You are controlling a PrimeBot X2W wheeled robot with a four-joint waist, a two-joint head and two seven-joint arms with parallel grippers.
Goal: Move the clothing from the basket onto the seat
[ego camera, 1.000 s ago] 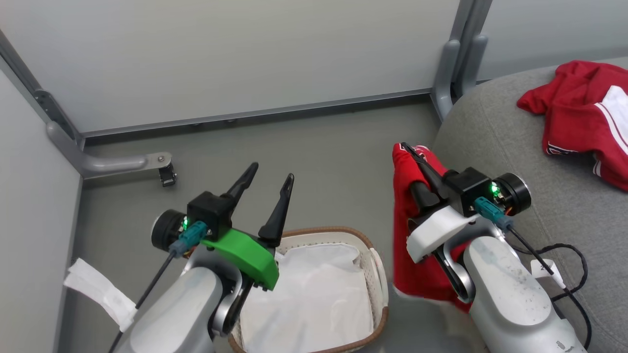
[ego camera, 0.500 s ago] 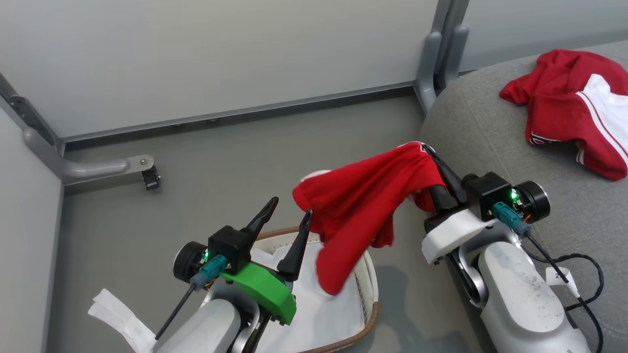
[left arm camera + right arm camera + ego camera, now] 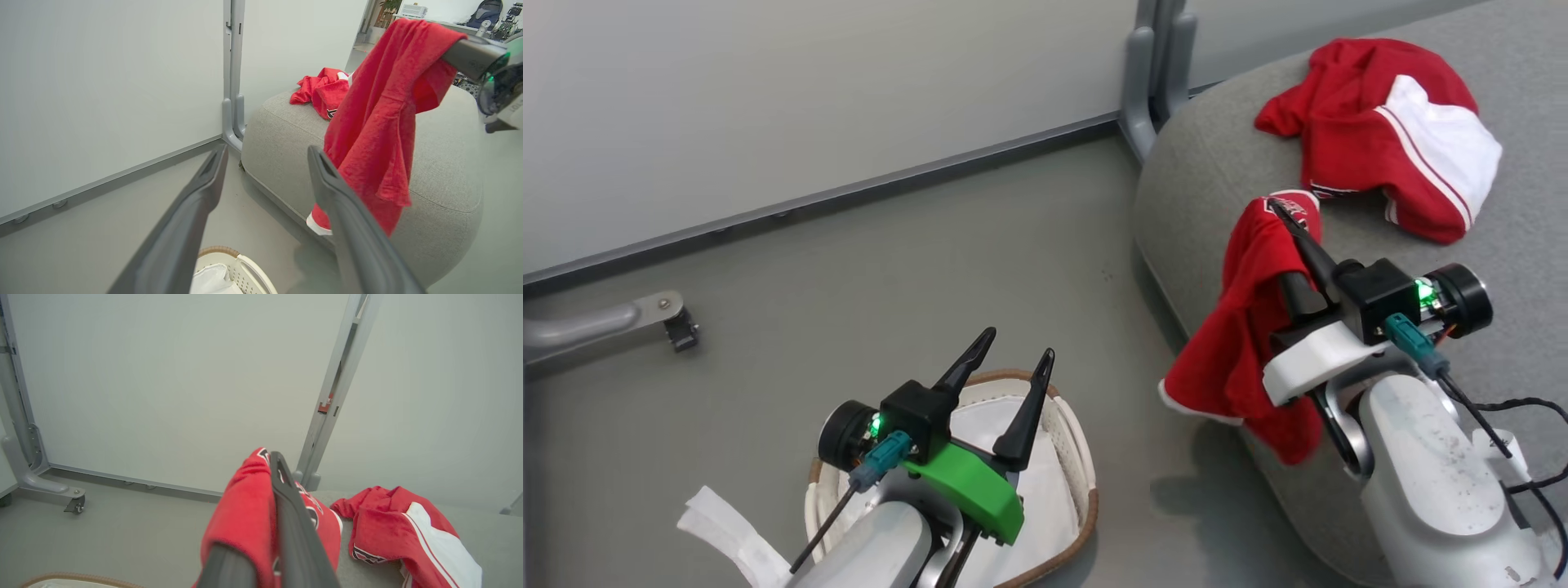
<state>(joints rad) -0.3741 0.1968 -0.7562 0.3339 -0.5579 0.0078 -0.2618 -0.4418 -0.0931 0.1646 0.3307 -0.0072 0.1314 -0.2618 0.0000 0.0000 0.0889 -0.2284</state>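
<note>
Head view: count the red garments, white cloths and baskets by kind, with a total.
Red garments: 2
White cloths: 1
Baskets: 1
Total: 4

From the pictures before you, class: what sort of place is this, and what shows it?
Probably a lab or test bay, not a home: plain partition panels on metal posts, a castor foot, a bare grey floor beside the seat.
</note>
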